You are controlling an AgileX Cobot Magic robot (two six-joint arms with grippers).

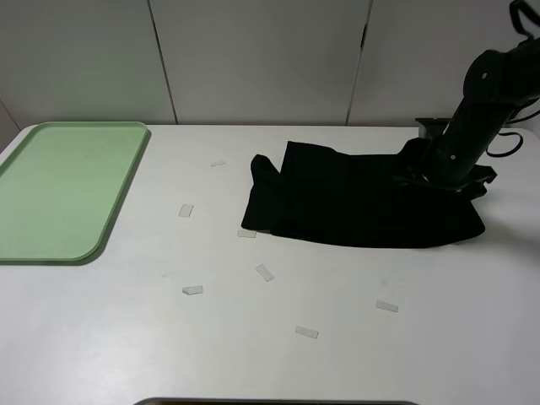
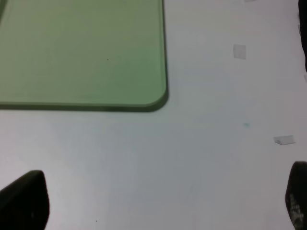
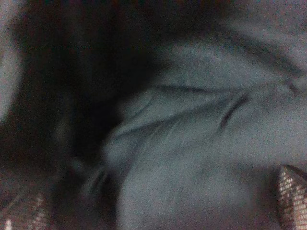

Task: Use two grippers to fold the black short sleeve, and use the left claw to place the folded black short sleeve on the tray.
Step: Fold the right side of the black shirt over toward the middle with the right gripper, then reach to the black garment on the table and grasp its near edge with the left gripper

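Observation:
The black short sleeve (image 1: 354,202) lies on the white table right of centre as a long folded band, one sleeve sticking out at its left end. My right gripper (image 1: 443,177) is down on the shirt's right end. In the right wrist view, wrinkled black fabric (image 3: 182,143) fills the picture and the right gripper (image 3: 158,206) is open, fingertips far apart over the cloth. The pale green tray (image 1: 67,186) sits at the far left with nothing on it. My left gripper (image 2: 160,206) is open above bare table, just off the tray's (image 2: 81,52) rounded corner. The left arm is outside the high view.
Several small clear tape strips lie on the table, among them one (image 1: 186,210) between tray and shirt and one (image 1: 265,272) in front of the shirt. Another tape strip (image 2: 284,139) shows near the left gripper. A grey panelled wall runs behind the table.

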